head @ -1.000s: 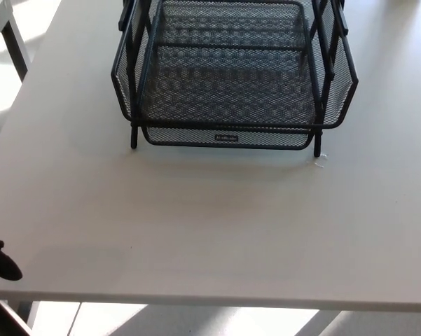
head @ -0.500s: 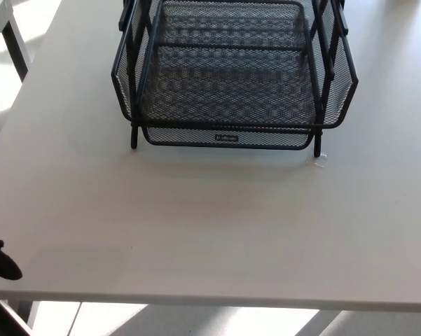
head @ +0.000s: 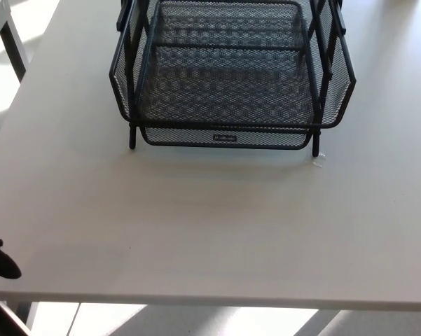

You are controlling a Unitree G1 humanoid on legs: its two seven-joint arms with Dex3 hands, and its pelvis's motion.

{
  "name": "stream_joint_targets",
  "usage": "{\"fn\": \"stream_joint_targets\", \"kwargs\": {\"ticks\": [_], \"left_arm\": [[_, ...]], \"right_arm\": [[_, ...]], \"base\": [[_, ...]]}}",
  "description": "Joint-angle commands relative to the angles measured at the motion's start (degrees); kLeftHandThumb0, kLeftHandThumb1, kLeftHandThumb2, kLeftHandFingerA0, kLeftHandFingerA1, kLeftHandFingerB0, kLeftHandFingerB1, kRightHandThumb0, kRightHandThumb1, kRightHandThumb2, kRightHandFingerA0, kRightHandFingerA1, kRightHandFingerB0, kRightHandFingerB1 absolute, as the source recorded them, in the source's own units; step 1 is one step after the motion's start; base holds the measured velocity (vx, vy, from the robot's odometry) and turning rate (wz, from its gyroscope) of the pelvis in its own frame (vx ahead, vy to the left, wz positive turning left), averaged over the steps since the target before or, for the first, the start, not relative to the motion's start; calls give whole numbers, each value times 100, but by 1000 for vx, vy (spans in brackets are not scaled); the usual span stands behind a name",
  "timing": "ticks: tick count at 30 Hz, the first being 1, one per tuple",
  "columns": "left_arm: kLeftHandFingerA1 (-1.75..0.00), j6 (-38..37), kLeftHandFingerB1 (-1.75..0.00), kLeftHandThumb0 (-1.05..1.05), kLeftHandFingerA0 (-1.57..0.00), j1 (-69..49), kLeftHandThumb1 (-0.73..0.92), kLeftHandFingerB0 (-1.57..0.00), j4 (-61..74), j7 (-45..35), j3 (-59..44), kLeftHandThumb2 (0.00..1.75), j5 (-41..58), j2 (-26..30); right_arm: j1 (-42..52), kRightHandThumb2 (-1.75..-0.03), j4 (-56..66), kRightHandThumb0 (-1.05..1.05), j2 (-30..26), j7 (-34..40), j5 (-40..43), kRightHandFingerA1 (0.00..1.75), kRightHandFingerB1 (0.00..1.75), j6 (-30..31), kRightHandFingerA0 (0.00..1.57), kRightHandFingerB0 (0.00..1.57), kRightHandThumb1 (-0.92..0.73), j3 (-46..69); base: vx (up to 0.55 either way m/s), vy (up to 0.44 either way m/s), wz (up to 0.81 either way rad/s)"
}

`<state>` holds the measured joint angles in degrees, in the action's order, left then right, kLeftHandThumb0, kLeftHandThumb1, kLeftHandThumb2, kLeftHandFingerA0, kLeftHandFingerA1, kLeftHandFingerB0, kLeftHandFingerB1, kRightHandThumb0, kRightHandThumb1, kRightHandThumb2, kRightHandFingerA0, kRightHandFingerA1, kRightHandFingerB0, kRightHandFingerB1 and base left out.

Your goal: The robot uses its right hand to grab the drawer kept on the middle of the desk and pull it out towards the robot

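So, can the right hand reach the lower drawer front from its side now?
Probably yes. The right hand is not in view, but the desk before the drawer is bare, and nothing blocks its front lip.

a small clear scrap (head: 319, 160) lies on the white desk (head: 210, 224).

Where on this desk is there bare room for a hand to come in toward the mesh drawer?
The desk is bare between its near edge and the mesh drawer, and along both sides of the mesh tray rack. Only the far middle is occupied. A small pale scrap lies by the rack's front right foot.
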<state>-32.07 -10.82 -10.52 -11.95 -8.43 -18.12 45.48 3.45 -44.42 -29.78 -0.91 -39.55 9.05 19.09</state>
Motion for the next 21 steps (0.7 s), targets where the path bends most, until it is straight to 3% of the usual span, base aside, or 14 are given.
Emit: {"fn": "stream_joint_targets", "kwargs": {"ticks": [1, 2, 6, 7, 10, 12, 13, 14, 16, 17, 18, 21], "left_arm": [[-86, -18, -58, -28, -80, 6, 55, -80, 6, -18, 9, 57, -125, 77], [-86, -30, -58, -28, -80, -14, 55, -80, 16, -4, 3, 57, -128, 69], [-88, -82, -58, -28, -82, -29, 55, -81, 0, 46, -4, 56, -121, 37], [-86, -82, -57, -28, -80, -30, 55, -80, -5, 49, 0, 57, -131, 38], [-87, -152, -57, -29, -80, -16, 56, -80, -54, 105, 9, 56, -191, 46], [-87, -55, -57, -29, -80, -21, 56, -80, -19, 27, 16, 56, -155, 59], [-88, -110, -58, -28, -80, -12, 55, -81, -51, 77, 14, 56, -172, 44], [-88, -91, -58, -29, -80, -22, 55, -80, -23, 44, 10, 56, -147, 50], [-87, -108, -57, -29, -80, -72, 56, -80, -18, 80, -6, 56, -167, 35], [-87, -91, -57, -29, -81, -74, 55, -81, -13, 94, -10, 56, -178, 25], [-88, -58, -57, -29, -81, -77, 55, -80, -2, 105, -14, 57, -192, 13], [-89, -74, -58, -29, -80, -85, 56, -80, -22, 94, -11, 57, -170, 2]], "right_arm": [[-94, -77, -244, -71, -274, 63, 589, 82, 43, -194, 64, 7, -38, -186], [-111, -55, -278, -66, -301, 30, 654, 78, 34, -225, 54, 13, -47, -186], [-141, -55, -496, -67, -424, 115, 828, 74, 32, -481, 69, 16, -49, -354], [-161, -55, -549, -61, -427, 62, 976, 75, 33, -537, 63, 15, -47, -319], [-165, -55, -580, -61, -414, 14, 1248, 71, 32, -580, 68, 18, -47, -266], [-206, -56, -695, -63, -487, -4, 1230, 67, 31, -616, 62, 18, -49, -409], [-171, -77, -726, -72, -498, 83, 1301, 74, 41, -805, 65, 18, -41, -411], [-152, -56, -719, -62, -497, 138, 1327, 70, 32, -827, 69, 26, -49, -442], [-241, -56, -836, -59, -544, 50, 1457, 67, 30, -873, 69, 26, -49, -456], [-226, -77, -815, -64, -537, 51, 1518, 72, 42, -892, 63, 22, -40, -439], [-218, -56, -818, -59, -537, 72, 1590, 65, 30, -931, 62, 29, -48, -436], [-313, -56, -982, -59, -594, 109, 1617, 67, 31, -951, 67, 29, -49, -542]], "base": [[0, 0, 0], [0, 0, 0], [0, 0, 0], [0, 0, 0], [0, 0, 0], [0, 0, 0], [0, 0, 0], [0, 0, 0], [0, 0, 0], [0, 0, 0], [0, 0, 0], [0, 0, 0]]}}
